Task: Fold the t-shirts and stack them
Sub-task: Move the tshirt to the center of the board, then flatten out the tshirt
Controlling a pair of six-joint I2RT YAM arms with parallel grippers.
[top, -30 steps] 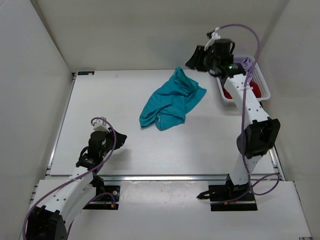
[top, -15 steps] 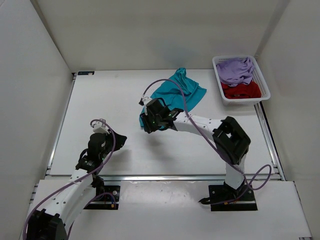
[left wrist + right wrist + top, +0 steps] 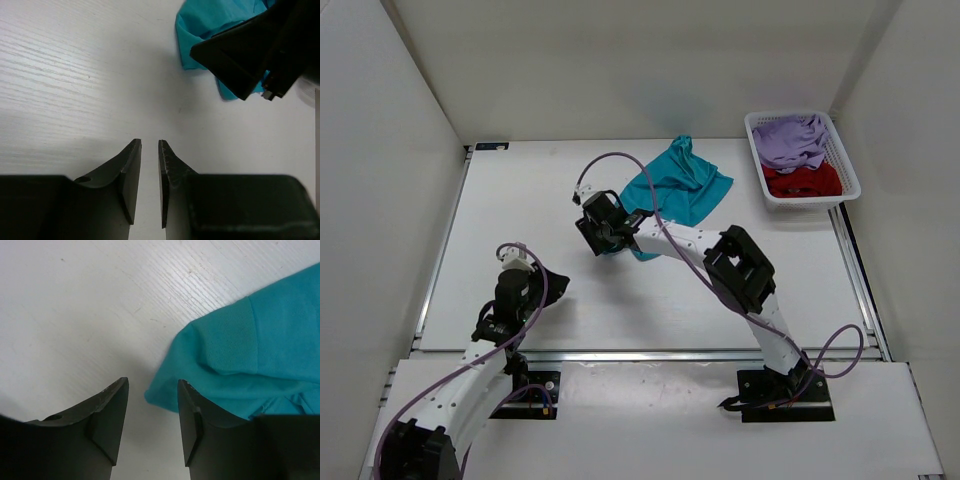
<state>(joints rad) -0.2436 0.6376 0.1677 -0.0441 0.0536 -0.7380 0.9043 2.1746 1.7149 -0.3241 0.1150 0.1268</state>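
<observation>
The teal t-shirt (image 3: 682, 187) lies crumpled at the table's back middle. My right gripper (image 3: 597, 240) is down at its near-left corner and open. In the right wrist view that gripper (image 3: 152, 385) straddles the teal hem (image 3: 235, 352), whose tip sits just inside the right finger without being pinched. The lavender t-shirt (image 3: 790, 135) and the dark red t-shirt (image 3: 807, 181) lie bunched in the basket. My left gripper (image 3: 555, 283) hovers low over bare table at the near left. Its fingers (image 3: 131, 170) stand a narrow gap apart with nothing between them, and the teal t-shirt (image 3: 210, 20) is ahead of it.
The white mesh basket (image 3: 848, 168) stands at the back right corner against the wall. White walls close in the table on the left, back and right. In the left wrist view the right gripper's black body (image 3: 260, 45) overlaps the teal cloth.
The right arm swung from over the basket across the table to the teal t-shirt's near-left corner, then slid a little further left. The left arm barely moved.
</observation>
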